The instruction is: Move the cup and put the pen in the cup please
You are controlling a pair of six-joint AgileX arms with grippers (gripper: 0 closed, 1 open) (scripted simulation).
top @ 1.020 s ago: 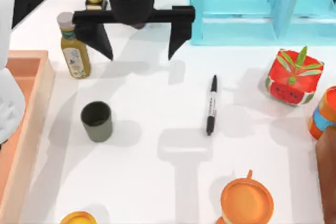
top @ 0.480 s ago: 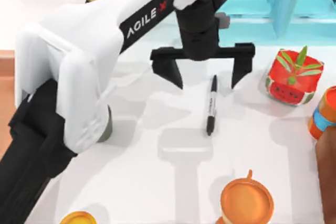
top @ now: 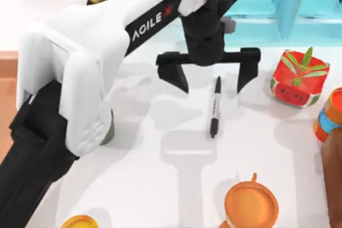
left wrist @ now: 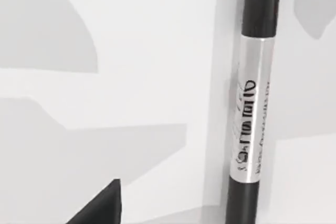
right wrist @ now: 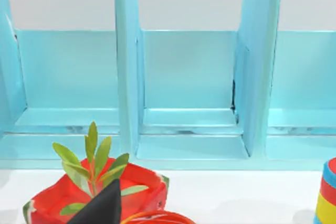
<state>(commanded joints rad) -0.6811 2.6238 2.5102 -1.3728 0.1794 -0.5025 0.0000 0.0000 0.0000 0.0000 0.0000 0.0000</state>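
The black pen (top: 215,108) with a white labelled middle lies on the white table right of centre, running near to far. My left gripper (top: 212,81) hangs open above the pen's far end, with one black finger (top: 179,77) on each side of it. The left wrist view shows the pen (left wrist: 251,103) close up and one fingertip (left wrist: 102,211) off to its side. My left arm covers most of the dark olive cup (top: 109,130), leaving a sliver at the table's left. A dark part of my right gripper (right wrist: 102,208) is in the right wrist view, parked facing the shelf.
A blue shelf unit (top: 267,4) stands at the back right. A red watermelon planter (top: 297,81) sits just right of the pen, with a blue-banded orange container (top: 330,115) beyond it. An orange mug (top: 251,204) is at the front, and an orange tray (top: 5,73) at the left edge.
My left gripper has swung from the back left, near the dressing bottle, rightward to above the pen's far end. The arm now covers the cup and bottle. The pen has not moved.
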